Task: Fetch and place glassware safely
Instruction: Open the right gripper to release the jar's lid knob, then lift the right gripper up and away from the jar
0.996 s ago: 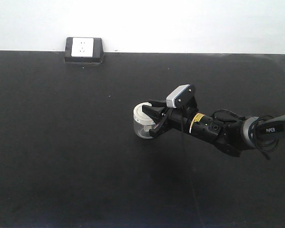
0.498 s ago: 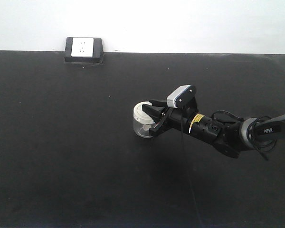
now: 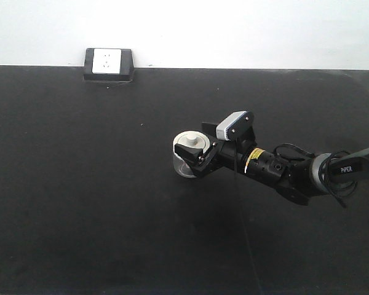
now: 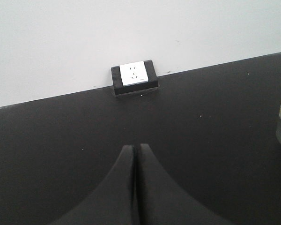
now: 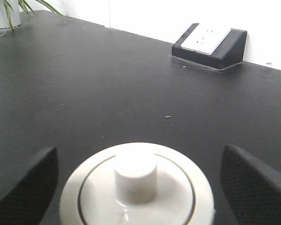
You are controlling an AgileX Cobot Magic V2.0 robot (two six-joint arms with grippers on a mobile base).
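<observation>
Right gripper (image 3: 201, 157) stands wide, one finger on either side of the glassware (image 3: 188, 155) with clear gaps, nothing held. We find the jar upright on the black table (image 3: 80, 184), directly ahead of the right arm. Left gripper (image 4: 136, 187) sits pressed together, well apart. Clear glass body; off-white lid (image 5: 136, 193) with central knob.

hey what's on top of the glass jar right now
An off-white lid with a central knob sits on the jar. The right gripper straddles it, jaws apart. The jar's inside is visible through the clear glass.
</observation>
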